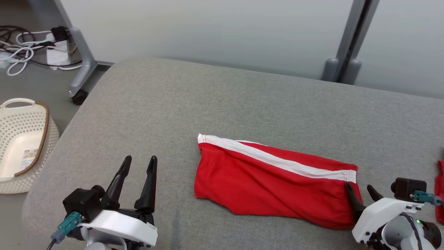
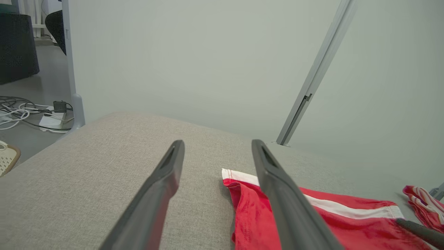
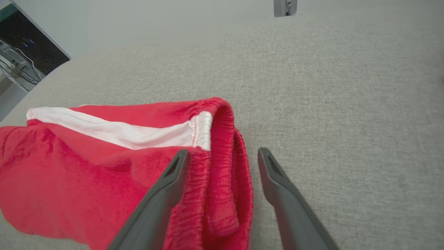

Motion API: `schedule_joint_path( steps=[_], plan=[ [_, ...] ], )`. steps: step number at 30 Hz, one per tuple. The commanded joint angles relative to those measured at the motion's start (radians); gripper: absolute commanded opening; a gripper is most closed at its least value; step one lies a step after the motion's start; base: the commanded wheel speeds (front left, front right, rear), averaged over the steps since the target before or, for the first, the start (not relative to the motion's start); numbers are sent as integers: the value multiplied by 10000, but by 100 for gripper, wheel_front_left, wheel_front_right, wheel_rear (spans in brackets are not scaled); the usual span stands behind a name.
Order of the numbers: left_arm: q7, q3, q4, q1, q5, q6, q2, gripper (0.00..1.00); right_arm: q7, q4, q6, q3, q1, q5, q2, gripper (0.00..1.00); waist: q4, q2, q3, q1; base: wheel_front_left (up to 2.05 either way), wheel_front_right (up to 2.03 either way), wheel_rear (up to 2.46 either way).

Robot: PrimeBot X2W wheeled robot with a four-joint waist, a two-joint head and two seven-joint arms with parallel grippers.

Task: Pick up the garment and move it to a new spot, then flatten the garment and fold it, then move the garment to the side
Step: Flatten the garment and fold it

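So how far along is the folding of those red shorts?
Done: the red shorts lie flat, apparently folded once, on the grey pad. In hand: the open right claw straddles the waistband end; the left claw is open, apart. Left: gripping and moving them aside.

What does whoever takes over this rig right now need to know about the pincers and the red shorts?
Left pincer: open, empty, above the grey cushion, left of the red shorts.
Right pincer: open, fingers straddling the shorts' waistband end, not yet closed.
Done: shorts lie flat mid-cushion, apparently already folded in half.
Remaining: probably grip the waistband and move the shorts aside; a second red cloth lies at the far right edge.
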Motion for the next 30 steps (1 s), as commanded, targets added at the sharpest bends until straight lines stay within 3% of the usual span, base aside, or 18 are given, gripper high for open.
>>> schedule_joint_path(
  steps=[1, 10, 16, 17, 18, 19, 25, 30],
  plan=[
    [-40, 43, 33, -120, 51, -49, -12, 100, 65, 87, 8, -105, -94, -47, -8, 100, 148, 0, 95, 0, 0, 0, 0],
    [-22, -56, 332, -349, 113, -261, -81, 100, 390, 1288, 7, -1051, -390, 206, 306, 100, 430, 0, 371, 0, 0, 0, 0],
    [49, -121, 429, -498, 115, -284, -35, 100, 730, 1985, 7, -953, -596, 794, 482, 100, 586, 0, 431, 0, 0, 0, 0],
    [61, -131, 436, -500, 115, -278, -28, 100, 749, 2035, 7, -929, -632, 914, 492, 49, 604, 0, 440, 0, 0, 0, 0],
    [71, -140, 440, -505, 114, -275, -27, 100, 717, 2089, 7, -915, -688, 1021, 499, 28, 619, 0, 446, 0, 0, 0, 0],
    [78, -149, 442, -501, 111, -274, -27, 100, 631, 2109, 7, -881, -751, 1078, 493, 0, 632, 0, 443, 0, 0, 0, 0],
    [109, -150, 441, -389, 73, -189, -17, 100, 560, 1848, 7, -773, -944, 1768, 306, 0, 448, 0, 296, 0, 0, 0, 0],
    [124, -196, 405, -273, 47, -151, -20, 100, 1478, 952, 7, -556, -643, 2655, -569, 0, 3, 0, 121, 0, 0, 0, 0]
  ],
)
